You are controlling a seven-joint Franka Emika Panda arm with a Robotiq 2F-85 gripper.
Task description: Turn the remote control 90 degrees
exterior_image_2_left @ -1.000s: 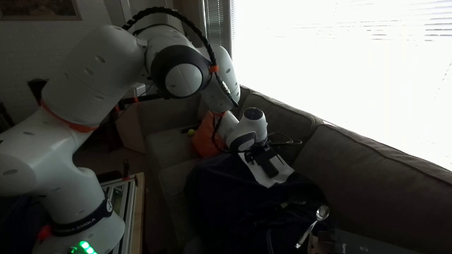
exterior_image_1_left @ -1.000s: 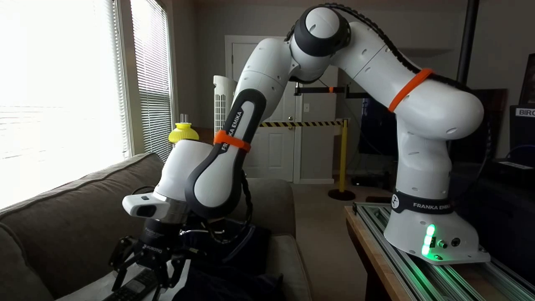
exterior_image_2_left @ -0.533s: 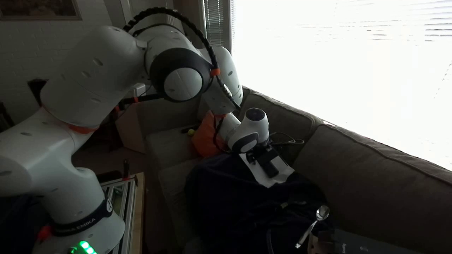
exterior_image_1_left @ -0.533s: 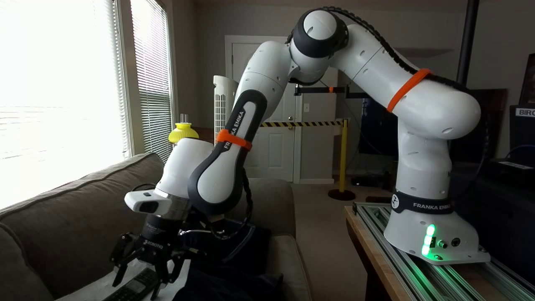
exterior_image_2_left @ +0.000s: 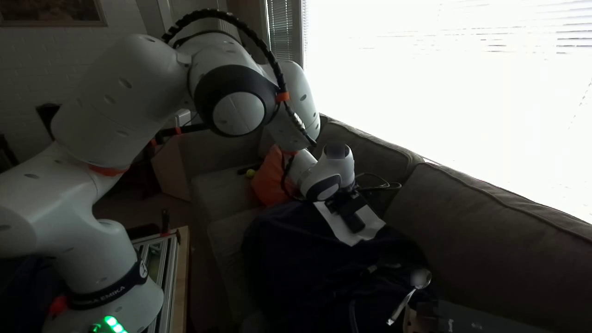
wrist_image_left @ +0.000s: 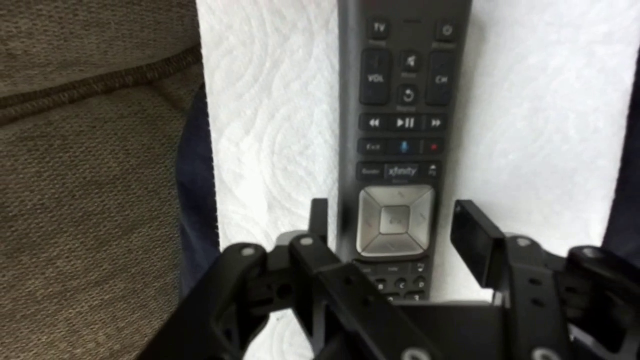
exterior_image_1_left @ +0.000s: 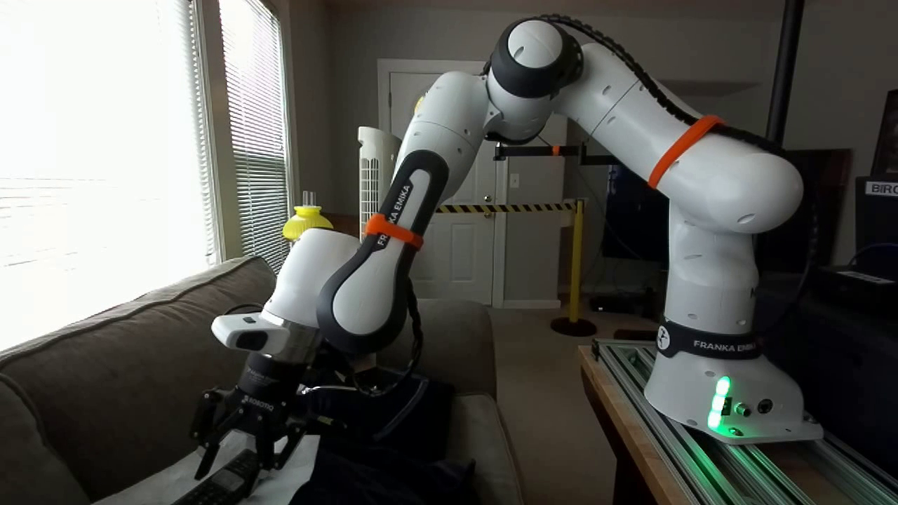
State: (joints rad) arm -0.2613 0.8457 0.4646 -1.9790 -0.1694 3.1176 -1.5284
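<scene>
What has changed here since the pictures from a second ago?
In an exterior view, the tool has moved slightly up the picture, and its fingers have drawn nearer each other. They stand either side of the remote control, with nothing gripped or released. The remote control, white sheet and spoon stayed as they were.

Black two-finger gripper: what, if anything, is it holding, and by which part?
Nothing is held. In the wrist view, the black two-finger gripper stands open over the dark oblong remote control, with a gap showing on each side.
</scene>
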